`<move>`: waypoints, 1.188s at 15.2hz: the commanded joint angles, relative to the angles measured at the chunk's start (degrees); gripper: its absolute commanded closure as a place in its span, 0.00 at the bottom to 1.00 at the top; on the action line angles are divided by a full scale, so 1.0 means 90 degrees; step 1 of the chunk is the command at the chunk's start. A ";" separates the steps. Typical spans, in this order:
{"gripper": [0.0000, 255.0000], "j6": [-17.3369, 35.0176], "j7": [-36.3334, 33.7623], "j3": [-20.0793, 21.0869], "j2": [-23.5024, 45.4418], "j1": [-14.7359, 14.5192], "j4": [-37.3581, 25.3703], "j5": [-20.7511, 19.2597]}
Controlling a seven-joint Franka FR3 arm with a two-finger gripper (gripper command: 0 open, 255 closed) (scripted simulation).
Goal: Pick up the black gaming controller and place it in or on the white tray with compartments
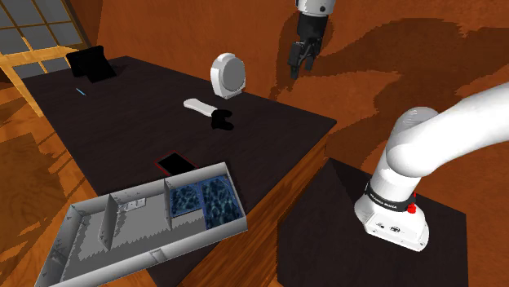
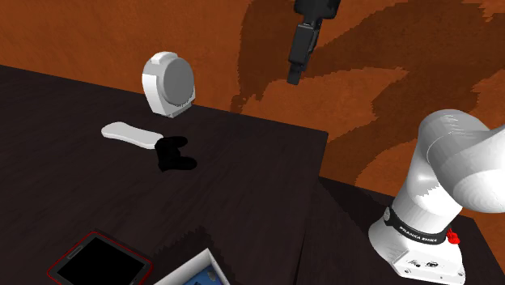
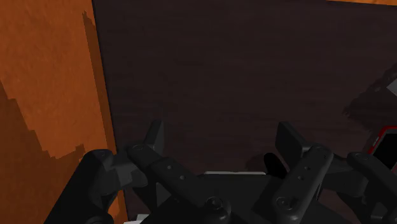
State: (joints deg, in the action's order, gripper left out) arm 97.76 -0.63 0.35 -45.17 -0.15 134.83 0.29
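The white arm [image 1: 440,139] rises from its dark stand [image 1: 326,220] at about 4 o'clock in the shoulder view and bends out past the picture's edge. Its hand comes back in at 12 o'clock and hangs high, pointing downward. The claw [image 1: 302,69] is empty, and in the wrist view its two black fingers [image 3: 154,137] stand well apart over the dark table [image 3: 242,76], with orange wall [image 3: 44,95] alongside.

The black gaming controller [image 1: 222,122] lies flat on the table at about 8 o'clock from the claw in the shoulder view, well apart from it. Just beside it at 10 o'clock is a white oblong handset [image 1: 198,105], and at its 12 o'clock a round white device [image 1: 228,75] stands upright.

The white tray with compartments [image 1: 106,245] sits at the table's near end, at about 7 o'clock from the controller. A black tablet with a red rim [image 1: 174,163] lies between the two.
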 commanded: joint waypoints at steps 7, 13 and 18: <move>0.00 0.0358 -0.0745 0.0515 0.1573 -0.0041 -0.0770 0.0192; 0.00 0.0494 -0.1484 0.0933 0.3220 -0.0064 -0.1834 0.0199; 0.00 0.0415 -0.2092 0.1183 0.4645 -0.0131 -0.2953 0.0079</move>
State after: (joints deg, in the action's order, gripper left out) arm 101.36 -18.19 10.52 -6.09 -1.13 110.13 1.25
